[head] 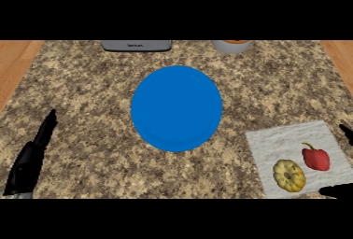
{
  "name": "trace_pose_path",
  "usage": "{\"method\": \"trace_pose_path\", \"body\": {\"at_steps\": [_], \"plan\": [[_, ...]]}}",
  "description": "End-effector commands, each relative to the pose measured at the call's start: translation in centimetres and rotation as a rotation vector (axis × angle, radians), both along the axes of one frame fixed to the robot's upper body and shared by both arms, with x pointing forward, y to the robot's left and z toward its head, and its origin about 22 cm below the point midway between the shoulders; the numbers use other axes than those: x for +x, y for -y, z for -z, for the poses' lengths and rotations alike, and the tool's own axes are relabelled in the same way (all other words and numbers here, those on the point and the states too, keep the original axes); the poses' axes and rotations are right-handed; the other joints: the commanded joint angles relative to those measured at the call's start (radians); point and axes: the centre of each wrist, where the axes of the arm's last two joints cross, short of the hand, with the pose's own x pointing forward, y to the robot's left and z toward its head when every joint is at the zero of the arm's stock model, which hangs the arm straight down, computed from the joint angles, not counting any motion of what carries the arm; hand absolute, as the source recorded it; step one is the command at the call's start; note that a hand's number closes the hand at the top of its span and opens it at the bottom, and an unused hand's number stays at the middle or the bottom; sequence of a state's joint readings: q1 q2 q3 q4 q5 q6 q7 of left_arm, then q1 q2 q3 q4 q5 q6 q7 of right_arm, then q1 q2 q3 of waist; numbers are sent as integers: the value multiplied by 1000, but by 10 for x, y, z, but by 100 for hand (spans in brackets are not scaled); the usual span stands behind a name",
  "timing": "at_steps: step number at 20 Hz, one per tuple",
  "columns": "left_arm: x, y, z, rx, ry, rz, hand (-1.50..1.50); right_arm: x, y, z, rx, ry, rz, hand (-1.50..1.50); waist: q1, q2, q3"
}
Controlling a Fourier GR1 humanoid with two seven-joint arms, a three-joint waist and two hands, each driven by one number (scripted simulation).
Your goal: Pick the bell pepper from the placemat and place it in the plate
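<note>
1. The worktop (89, 84) was a speckled brown-and-cream granite slab, with smooth pale wood showing at the upper left and upper right corners of the frame.
2. A glossy blue plate (176, 108) lay at the centre, a plain oval shape with nothing on it.
3. A pale grey, cloth-like placemat (286, 137) lay at the lower right, a square set slightly askew.
4. The bell pepper (316, 157), red and smooth with a small green stem, rested on the placemat's right half, well apart from the plate.
5. Just beside it, toward the lower left, sat a round yellow ribbed squash (289, 175).
6. The left hand (31, 161), black, showed at the lower left, fingers straight and pointing up, holding nothing.
7. The right hand (338, 190) showed only as dark tips at the right edge; whether it was open I cannot tell.
8. At the top edge sat a flat grey rectangular device (137, 45) and a grey round cup (231, 46), both cut off.
</note>
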State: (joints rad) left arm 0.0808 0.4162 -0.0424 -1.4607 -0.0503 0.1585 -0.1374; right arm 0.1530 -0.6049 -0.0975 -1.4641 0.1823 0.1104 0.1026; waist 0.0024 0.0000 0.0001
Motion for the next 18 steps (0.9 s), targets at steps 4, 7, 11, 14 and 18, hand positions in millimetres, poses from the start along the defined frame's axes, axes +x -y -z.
{"method": "trace_pose_path", "body": {"at_steps": [4,7,11,14,18], "plan": [[2,-6,-4,10,14,-11,0,2,-7,28,-5,-61,-8,-150,-2,0,0],[-8,5,-17,6,24,-14,0,6,19,24,7,-51,-14,-150,1,-1,0],[-9,-4,1,-11,1,10,0,17,8,30,-5,-64,-16,-150,-1,0,0],[-14,-5,-4,8,15,-3,0,12,-6,57,6,-60,-22,-150,0,0,0],[-15,-22,2,7,8,-6,0,37,-10,34,51,19,-45,150,0,-1,0]]}}
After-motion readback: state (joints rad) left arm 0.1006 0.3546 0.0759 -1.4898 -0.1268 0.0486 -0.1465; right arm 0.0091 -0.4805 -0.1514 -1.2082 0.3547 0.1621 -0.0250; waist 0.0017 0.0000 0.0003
